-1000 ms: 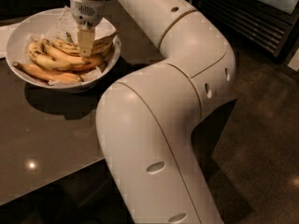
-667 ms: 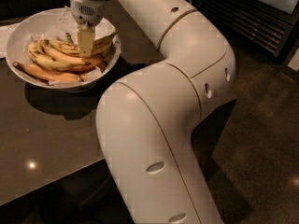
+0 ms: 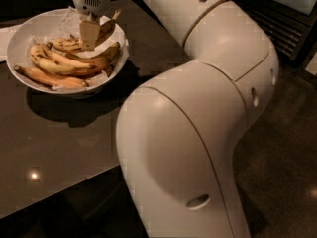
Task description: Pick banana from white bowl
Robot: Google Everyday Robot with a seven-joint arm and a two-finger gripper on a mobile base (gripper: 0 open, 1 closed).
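Observation:
The white bowl (image 3: pixel 21 37) stands on the dark table at the upper left and holds several bananas on crumpled white paper. The gripper (image 3: pixel 89 43) comes down from the top edge into the bowl's back part. Its tan fingers (image 3: pixel 89 32) are closed together on the brown-speckled banana (image 3: pixel 106 28). That banana runs behind the fingers, and its thin stem end points up over the bowl's right rim. Its other end lies among the other bananas.
A plump orange-toned banana (image 3: pixel 45 77) and paler yellow bananas (image 3: pixel 64 63) lie at the front of the bowl. My large white arm (image 3: pixel 198 113) fills the right and middle of the view. The dark table (image 3: pixel 59 148) ends near the lower left. White paper (image 3: pixel 4 39) lies left of the bowl.
The gripper has risen slightly inside the bowl, and the speckled banana's stem end has tilted up with it. The bowl and the other bananas have stayed in place.

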